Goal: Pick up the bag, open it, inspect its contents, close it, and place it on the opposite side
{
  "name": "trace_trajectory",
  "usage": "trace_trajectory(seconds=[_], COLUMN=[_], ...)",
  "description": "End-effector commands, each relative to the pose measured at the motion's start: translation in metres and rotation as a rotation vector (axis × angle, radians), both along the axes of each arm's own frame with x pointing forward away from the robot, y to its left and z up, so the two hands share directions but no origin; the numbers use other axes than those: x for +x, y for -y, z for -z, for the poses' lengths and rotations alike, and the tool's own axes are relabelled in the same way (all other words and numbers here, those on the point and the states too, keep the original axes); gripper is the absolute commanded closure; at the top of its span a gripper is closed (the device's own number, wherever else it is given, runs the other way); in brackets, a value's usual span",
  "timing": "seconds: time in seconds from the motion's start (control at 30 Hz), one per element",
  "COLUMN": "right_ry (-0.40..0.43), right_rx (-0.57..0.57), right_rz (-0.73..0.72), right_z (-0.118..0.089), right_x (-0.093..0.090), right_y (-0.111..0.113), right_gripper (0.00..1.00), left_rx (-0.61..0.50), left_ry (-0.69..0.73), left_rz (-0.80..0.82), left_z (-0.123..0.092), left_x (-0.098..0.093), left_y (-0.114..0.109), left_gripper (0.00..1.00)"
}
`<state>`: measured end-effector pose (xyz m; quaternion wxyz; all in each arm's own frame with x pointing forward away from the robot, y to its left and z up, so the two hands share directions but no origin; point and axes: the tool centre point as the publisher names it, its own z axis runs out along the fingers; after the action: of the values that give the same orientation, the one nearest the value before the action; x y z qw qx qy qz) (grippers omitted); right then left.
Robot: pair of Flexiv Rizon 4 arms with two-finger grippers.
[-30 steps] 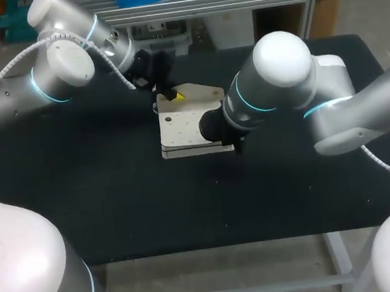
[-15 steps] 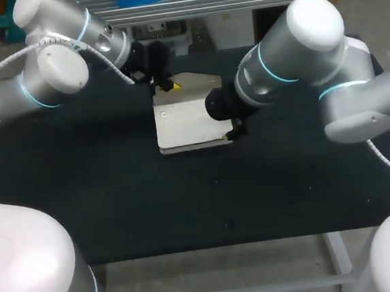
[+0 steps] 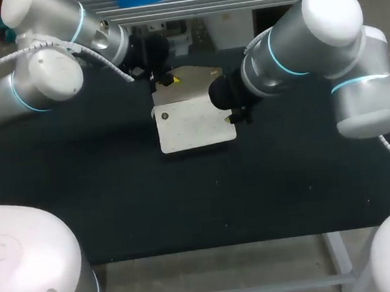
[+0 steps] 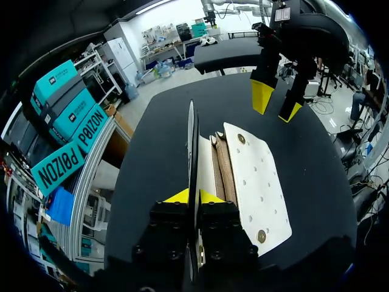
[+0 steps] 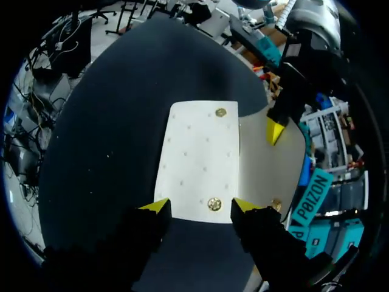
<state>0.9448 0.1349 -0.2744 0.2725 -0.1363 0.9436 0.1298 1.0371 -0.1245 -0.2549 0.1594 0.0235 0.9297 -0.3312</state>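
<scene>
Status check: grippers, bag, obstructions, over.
Left gripper shut on bag, flap raised. Right gripper open at bag's edge, not gripping. Bag open above table. No obstruction seen.

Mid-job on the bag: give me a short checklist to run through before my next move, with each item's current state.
1. Left jaws shut on the flap: ok, its thin edge is pinched between the yellow tips.
2. Right jaws open: ok, the tips stand apart.
3. Right jaws lined up with the front panel: ok, it lies just ahead, between the tips. Contact: cannot tell.
4. Flap lifted off the front panel: ok, it stands upright and the snap is uncovered.
5. Contents of the bag visible: cannot tell, only inner layers show.
6. Arms apart: ok in the head view.
</scene>
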Motion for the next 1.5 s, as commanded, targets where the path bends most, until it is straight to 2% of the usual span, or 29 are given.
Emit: trace_trajectory(seconds=[0.03,0.4,0.6,0.77,1.1,1.5], right_ry=[0.028,0.028,0.028,0.028,0.061,0.047], right_rx=[-0.014,-0.014,-0.014,-0.014,-0.027,-0.034], right_rz=[0.044,0.044,0.044,0.044,0.034,0.008], right_z=[-0.008,-0.008,-0.008,-0.008,-0.003,0.009], right_x=[0.003,0.003,0.003,0.003,0.033,0.052], right_y=[-0.001,-0.001,-0.001,-0.001,-0.007,-0.013], right_gripper=[1.00,1.00,1.00,1.00,1.00,1.00], left_rx=[0.017,-0.003,-0.035,-0.011,-0.012,-0.014], left_ry=[-0.019,-0.020,0.069,0.110,0.118,0.105], left_rz=[0.009,-0.025,-0.089,-0.091,-0.092,-0.083], left_z=[-0.014,-0.015,-0.017,-0.019,-0.022,-0.024], left_x=[-0.009,-0.010,-0.027,-0.036,-0.041,-0.039], left_y=[-0.003,-0.003,0.002,0.009,0.011,0.014], left_gripper=[1.00,1.00,1.00,1.00,1.00,1.00])
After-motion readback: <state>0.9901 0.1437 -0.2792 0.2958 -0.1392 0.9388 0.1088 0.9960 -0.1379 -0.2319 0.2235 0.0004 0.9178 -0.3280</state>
